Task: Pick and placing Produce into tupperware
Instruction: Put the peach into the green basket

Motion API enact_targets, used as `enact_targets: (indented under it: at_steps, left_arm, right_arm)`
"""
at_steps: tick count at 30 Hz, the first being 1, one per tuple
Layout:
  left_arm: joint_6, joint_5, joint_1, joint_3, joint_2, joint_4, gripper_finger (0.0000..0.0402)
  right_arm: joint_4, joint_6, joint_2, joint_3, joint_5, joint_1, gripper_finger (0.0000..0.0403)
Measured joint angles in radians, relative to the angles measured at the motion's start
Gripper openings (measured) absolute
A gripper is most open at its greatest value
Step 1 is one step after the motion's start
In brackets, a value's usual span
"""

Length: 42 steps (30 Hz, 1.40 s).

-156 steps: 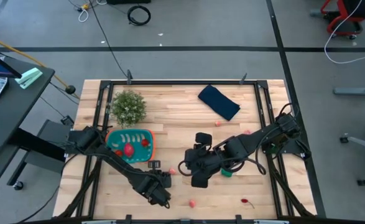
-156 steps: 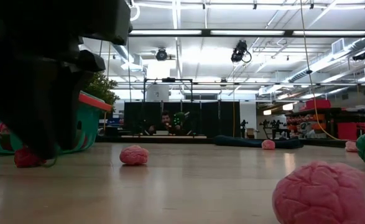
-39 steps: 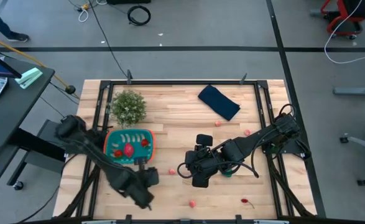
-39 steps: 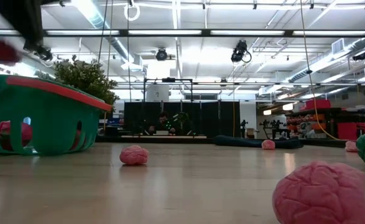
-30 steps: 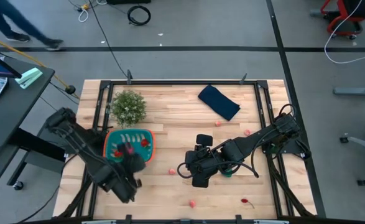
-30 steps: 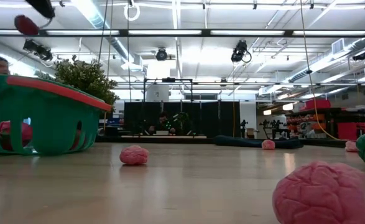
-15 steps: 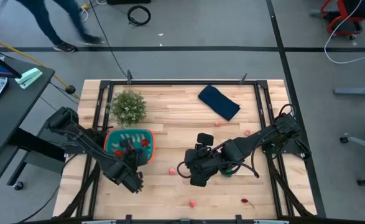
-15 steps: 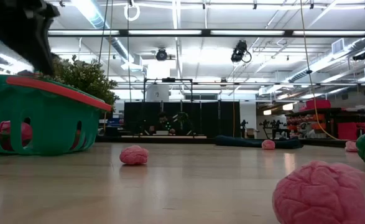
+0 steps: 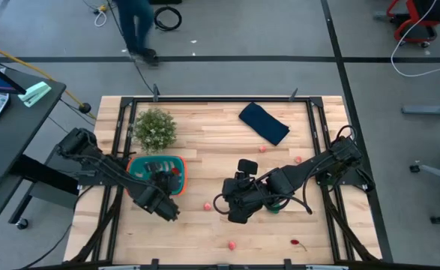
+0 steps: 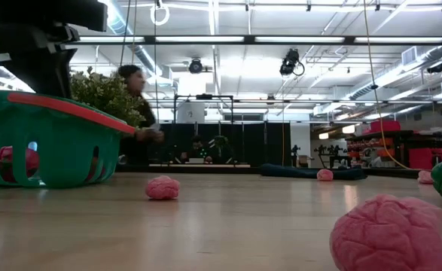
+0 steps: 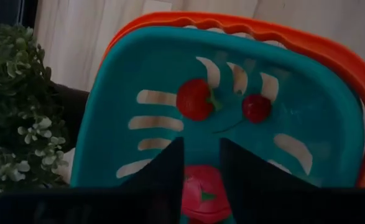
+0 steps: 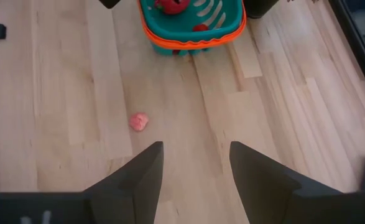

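Since a few seconds ago the left gripper [image 9: 154, 182] has swung in over the tupperware [image 9: 139, 164], which sits at nine o'clock on the table [image 9: 205, 142]. Its wrist view shows what the overhead cannot: fingers [image 11: 163, 171] parted, nothing between them, a red strawberry [image 11: 194, 99], a small red piece [image 11: 256, 107] and a pink-red piece [image 11: 202, 191] lying inside. Low down, the container wall hides most of this. The right gripper [image 12: 194, 165] waits near centre, fingers apart and empty. A pink piece [image 9: 207, 206] lies between the arms, another [image 9: 232, 244] at six o'clock; plant [image 9: 154, 128] and blue cloth [image 9: 264, 123] stand toward twelve. A person [image 10: 138, 102] passes behind.
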Motion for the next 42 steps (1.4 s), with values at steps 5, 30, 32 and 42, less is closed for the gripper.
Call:
enact_targets:
  at_steps: [5, 30, 32, 42]
  left_arm:
    - [0.111, 0.002, 0.000, 0.070, 0.000, -0.032, 0.0136]
    - [0.295, -0.151, 0.015, 0.669, -0.026, -0.143, 0.0137]
    - [0.301, -0.166, 0.023, 0.669, -0.026, -0.103, 0.0132]
    - [0.240, -0.169, 0.023, 0.669, -0.053, -0.174, 0.0116]
  right_arm:
    - [0.006, -0.002, 0.000, 0.000, 0.000, 0.000, 0.0194]
    - [1.203, 0.006, 0.001, -0.777, -0.122, 0.011, 0.0181]
    - [1.232, 0.019, 0.001, -0.805, -0.107, 0.007, 0.0181]
    - [1.272, 0.066, 0.001, -0.852, -0.076, 0.000, 0.0181]
